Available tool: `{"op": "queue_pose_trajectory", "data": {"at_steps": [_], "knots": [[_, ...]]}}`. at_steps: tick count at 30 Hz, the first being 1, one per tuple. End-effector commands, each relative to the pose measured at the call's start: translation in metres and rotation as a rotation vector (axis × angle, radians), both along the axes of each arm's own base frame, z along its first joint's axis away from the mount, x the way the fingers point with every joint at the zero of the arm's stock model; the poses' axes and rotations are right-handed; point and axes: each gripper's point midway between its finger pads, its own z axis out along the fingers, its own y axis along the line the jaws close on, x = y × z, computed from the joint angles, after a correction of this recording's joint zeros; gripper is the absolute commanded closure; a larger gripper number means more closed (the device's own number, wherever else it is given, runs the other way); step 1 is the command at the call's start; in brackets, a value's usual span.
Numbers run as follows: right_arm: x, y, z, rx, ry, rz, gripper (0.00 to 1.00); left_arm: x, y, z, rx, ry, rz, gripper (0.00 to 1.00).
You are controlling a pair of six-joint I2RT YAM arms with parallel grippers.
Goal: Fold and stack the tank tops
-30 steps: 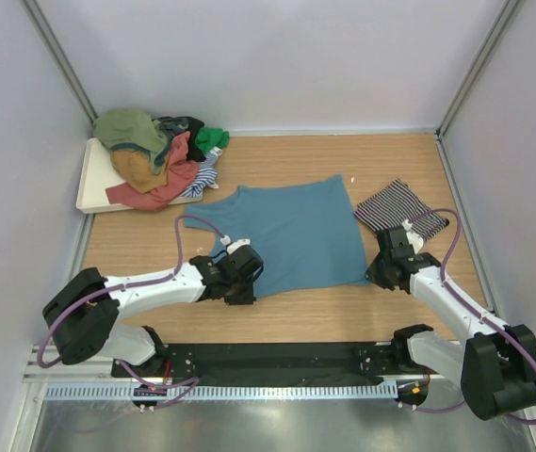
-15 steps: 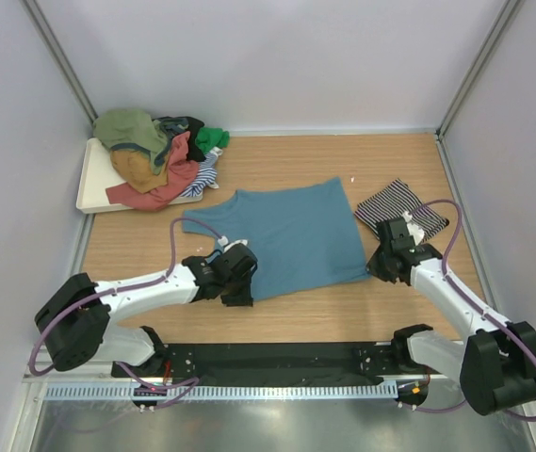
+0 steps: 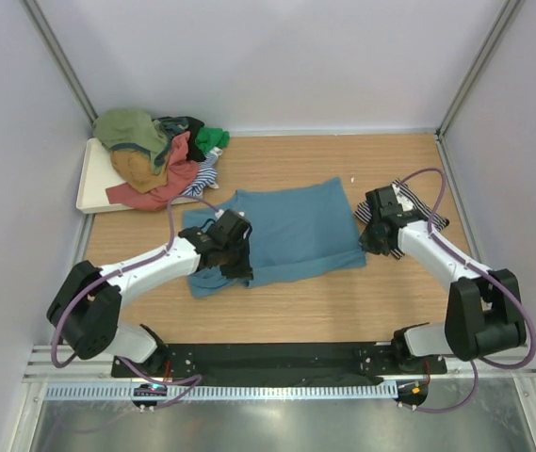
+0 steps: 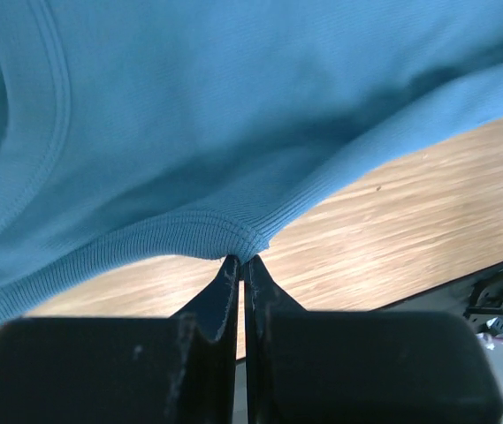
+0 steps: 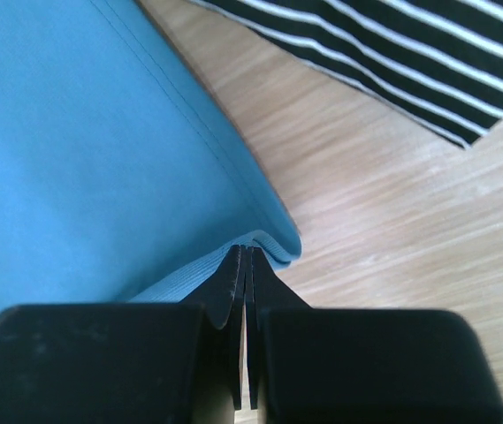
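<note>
Pale grey walls close in a wooden tabletop (image 3: 296, 301), and near its middle lies a plain teal-blue cloth tank top (image 3: 291, 235), spread mostly flat with its near-left part bunched and doubled. On that bunched side the left gripper (image 3: 233, 250) has its jaws pressed together on a ribbed edge of the teal top; the left wrist view shows the left gripper (image 4: 240, 261) pinching the hem with the cloth hanging clear of the wood. At the top's near-right corner the right gripper (image 3: 373, 243) is likewise clamped tight on the hem, the fold of cloth sitting right at its tips (image 5: 245, 252). Just beside that corner, to the right, lies a black-and-white striped tank top (image 5: 392, 53), partly hidden under the right arm. Far left, a heap of olive, mustard, coral and green tops (image 3: 154, 155) rests on a white tray (image 3: 91, 186), close beside the teal one.
</note>
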Motion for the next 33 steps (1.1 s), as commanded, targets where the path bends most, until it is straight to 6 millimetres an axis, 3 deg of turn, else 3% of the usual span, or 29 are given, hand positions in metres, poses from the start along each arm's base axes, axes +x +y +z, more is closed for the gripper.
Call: {"op": "queue_pose_trajectory", "data": {"at_steps": [1,10,16,26,33], "knots": [[0.028,-0.002,0.015,-0.042,-0.058,0.007,0.99,0.012,-0.001,0.015,0.002,-0.006,-0.047,1.0],[0.077,0.007,0.027,-0.042,-0.092,0.009,0.99,0.049,0.006,0.021,-0.005,0.01,-0.03,1.0],[0.103,0.013,0.02,-0.03,-0.088,0.016,0.99,0.075,0.012,0.022,-0.015,0.02,-0.011,1.0],[0.134,0.012,0.016,-0.038,-0.094,0.0,0.99,0.107,0.026,0.015,-0.007,0.036,0.015,1.0],[0.147,0.01,0.015,-0.053,-0.098,-0.021,0.99,0.125,0.025,0.011,-0.007,0.047,0.016,1.0]]}}
